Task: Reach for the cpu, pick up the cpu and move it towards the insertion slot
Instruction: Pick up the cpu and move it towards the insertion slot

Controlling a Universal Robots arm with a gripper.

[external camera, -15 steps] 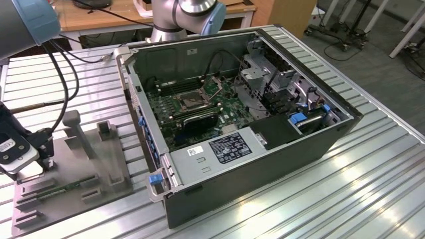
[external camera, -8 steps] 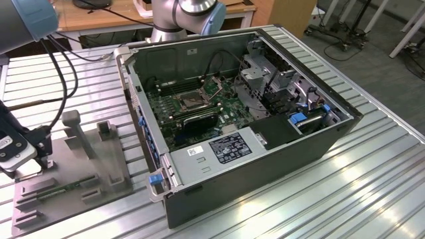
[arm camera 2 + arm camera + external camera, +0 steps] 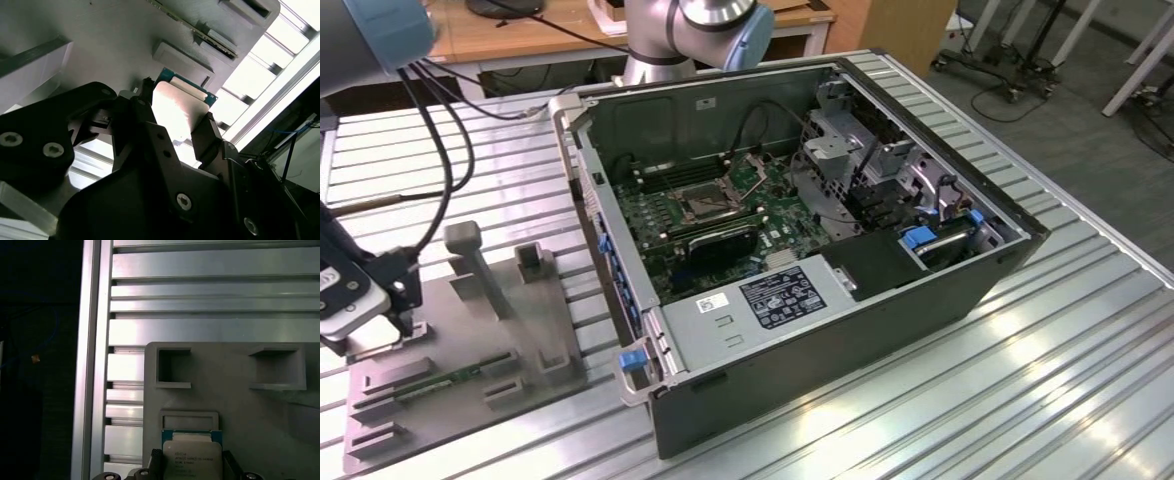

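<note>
Small flat silvery sq. cpu (image 3: 192, 458) (image 3: 176, 106) is clamped betw. black pincer (image 3: 175, 114) fingers at grey plastic fixture plate (image 3: 467, 352), exterior view's left. Silver-framed insertion slot (image 3: 707, 206) is seen well apart, in black computer case (image 3: 854, 330).

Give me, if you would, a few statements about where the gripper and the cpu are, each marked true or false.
1. The cpu is at the grey fixture plate, outside the computer case. True.
2. The gripper hangs over the insertion slot. False: it is at the cpu, at the exterior view's left, while the slot is inside the case.
3. The case's side is open, showing the green board. True.
4. The case stands on a wooden floor. False: it stands on a ribbed metal table.
</note>
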